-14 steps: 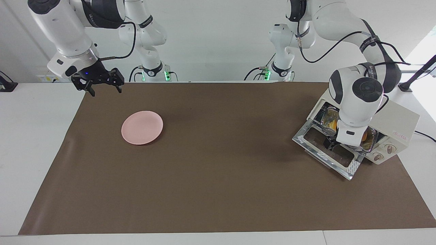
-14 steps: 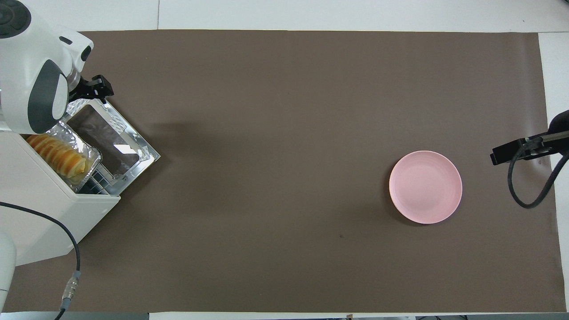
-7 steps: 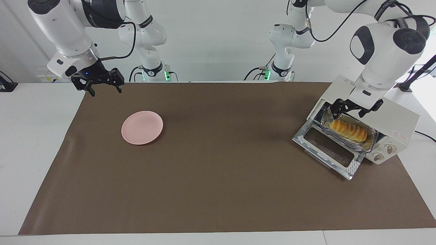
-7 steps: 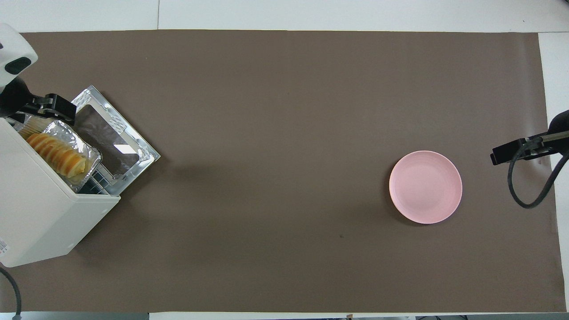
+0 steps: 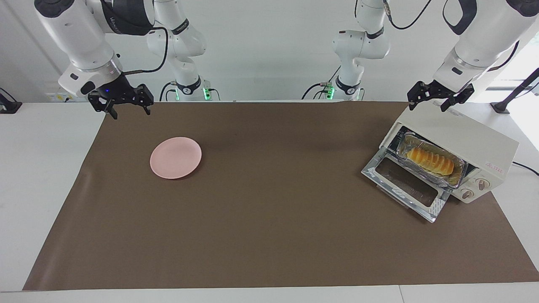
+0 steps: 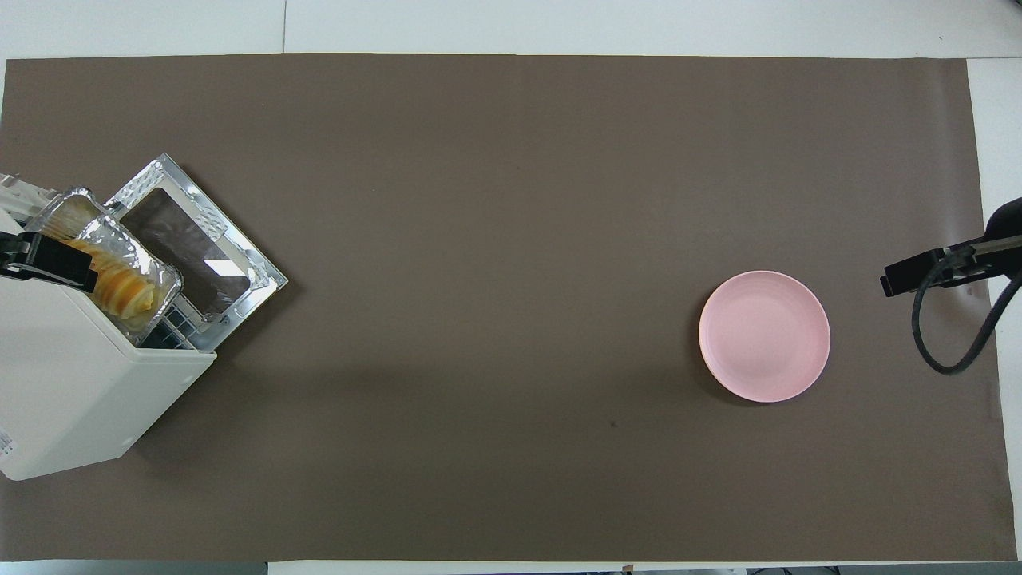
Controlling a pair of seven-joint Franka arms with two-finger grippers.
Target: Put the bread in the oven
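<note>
Now bread (image 5: 430, 160) lies in oven (image 5: 471, 139), under raised left hand (image 5: 438, 99).

Both views are bright and evenly lit, sharp throughout with no motion blur. In the facing view, daylight washes out the wall at 3 o'clock. Shadows are soft: a faint one under the pink plate (image 5: 175, 157) and a wide, diffuse band on the brown mat (image 6: 511, 200). Glare glints off the oven (image 5: 471, 143) door's glass (image 6: 209, 266).
</note>
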